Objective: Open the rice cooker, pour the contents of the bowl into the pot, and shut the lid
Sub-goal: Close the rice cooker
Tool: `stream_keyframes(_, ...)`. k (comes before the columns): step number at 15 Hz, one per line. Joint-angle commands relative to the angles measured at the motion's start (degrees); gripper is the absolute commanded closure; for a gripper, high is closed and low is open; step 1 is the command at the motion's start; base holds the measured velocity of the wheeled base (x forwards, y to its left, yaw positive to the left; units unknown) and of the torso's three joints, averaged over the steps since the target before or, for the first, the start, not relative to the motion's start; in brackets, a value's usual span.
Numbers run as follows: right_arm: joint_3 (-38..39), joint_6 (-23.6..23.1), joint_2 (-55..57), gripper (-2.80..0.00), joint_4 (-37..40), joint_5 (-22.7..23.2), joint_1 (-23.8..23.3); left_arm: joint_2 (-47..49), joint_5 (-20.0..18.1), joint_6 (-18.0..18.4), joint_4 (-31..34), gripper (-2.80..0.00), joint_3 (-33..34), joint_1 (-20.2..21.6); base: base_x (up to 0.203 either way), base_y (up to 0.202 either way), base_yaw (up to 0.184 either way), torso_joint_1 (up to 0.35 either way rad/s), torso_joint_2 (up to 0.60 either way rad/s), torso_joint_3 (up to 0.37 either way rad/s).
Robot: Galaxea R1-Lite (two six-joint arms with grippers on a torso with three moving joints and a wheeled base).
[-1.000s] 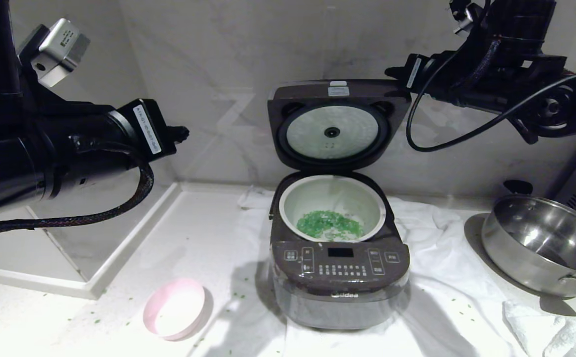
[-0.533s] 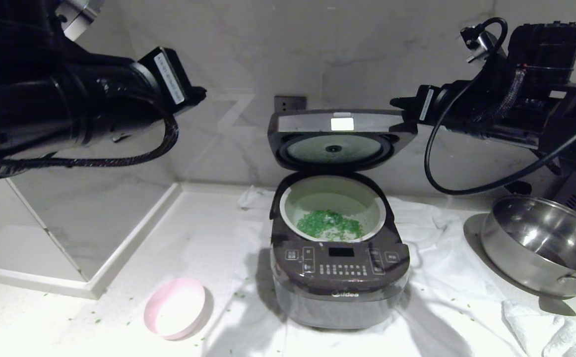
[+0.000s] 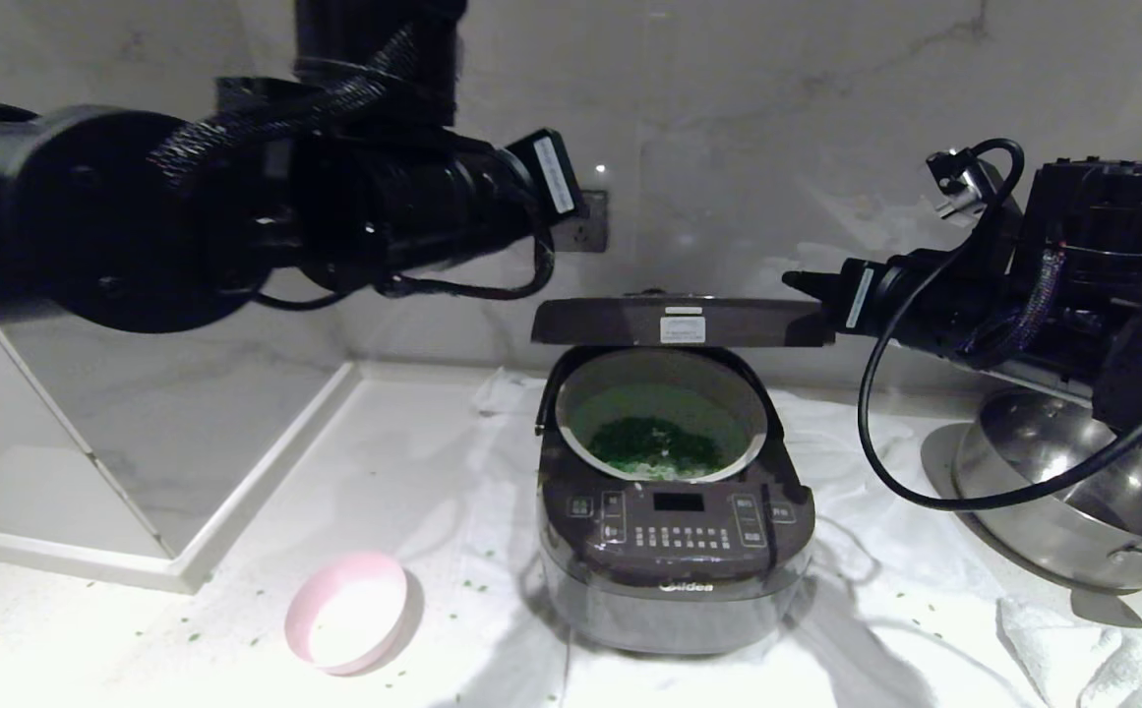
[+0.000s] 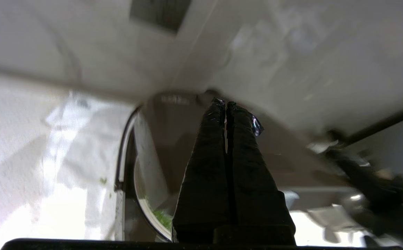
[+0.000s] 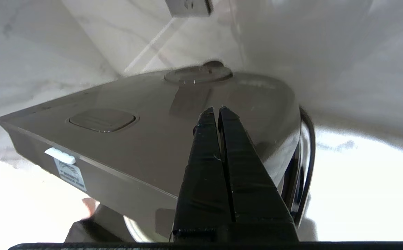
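Lid (image 3: 681, 323) half-lowered over pot (image 3: 663, 405); steel pan (image 3: 1072, 492) right, bowl (image 3: 346, 612) front-left

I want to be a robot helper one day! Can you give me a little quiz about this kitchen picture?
1. True or false: the green bits are in the pot.
2. The lid is: A fully shut, B half down, C taken off?
3. What sits on the counter, left of the cooker?

Key
1. True.
2. B; the right gripper, shut, is at its top.
3. The pink bowl, empty.
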Motion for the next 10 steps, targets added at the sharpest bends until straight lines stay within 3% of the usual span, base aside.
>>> stream_keyframes(1, 1.5, 0.3, -1.0, 0.0, -0.4, 0.1, 0.1, 6.2, 0.8, 0.7, 0.4, 0.0, 0.0, -3.5, 0.0, 0.0, 0.0, 0.0, 0.0, 0.0)
stream_keyframes(10, 3.0, 0.5, -0.8, 0.0, -0.8, 0.3, 0.5, 10.7, 3.3, 1.3, 0.4, 0.0, 0.4, -2.5, 0.0, 0.0, 0.0, 0.0, 0.0, 0.0)
